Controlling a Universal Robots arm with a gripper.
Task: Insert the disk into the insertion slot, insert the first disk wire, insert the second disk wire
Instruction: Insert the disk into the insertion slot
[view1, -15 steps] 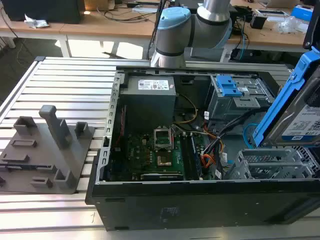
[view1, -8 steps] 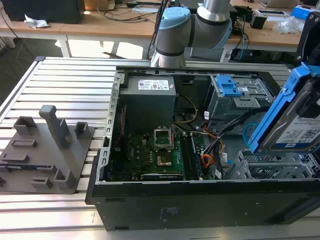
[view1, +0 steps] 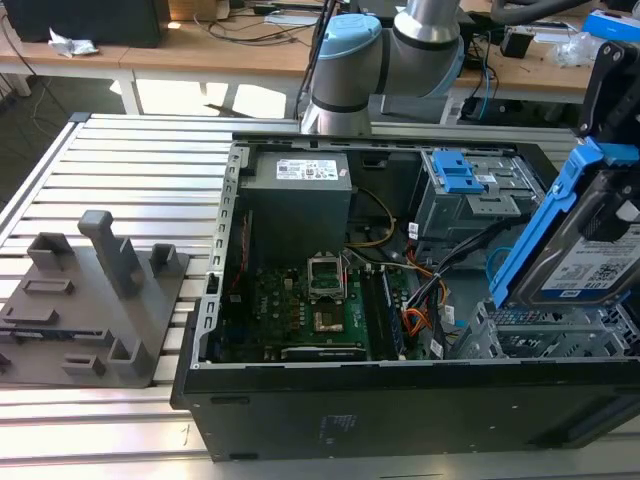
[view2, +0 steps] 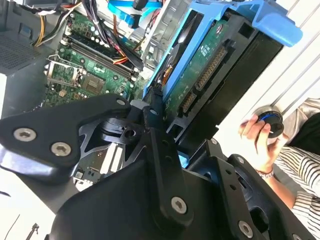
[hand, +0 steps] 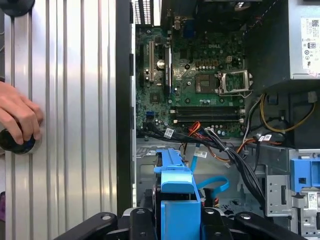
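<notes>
- Exterior view: the gripper is closed on the upper end of the disk, which hangs tilted at the exterior view's right. Its lower end is just above the insertion slot; I cannot tell whether the two touch.
- The open computer case lies on a slatted metal table. A grey fixture stands at the exterior view's left, and a darker cage with blue latches sits further back inside the case. Wooden desks run along the back of the room.
- Second wrist view: the black fingers are drawn in only to the disk's thickness, clamping the disk by its blue carrier, green board side showing. The motherboard lies beyond. A person's hand with a striped sleeve grips a dark knob.
- First wrist view: the gripper pinches the disk edge-on. The second disk wire lies loose in the case, near the disk. The hand rests on the knob on the table.
</notes>
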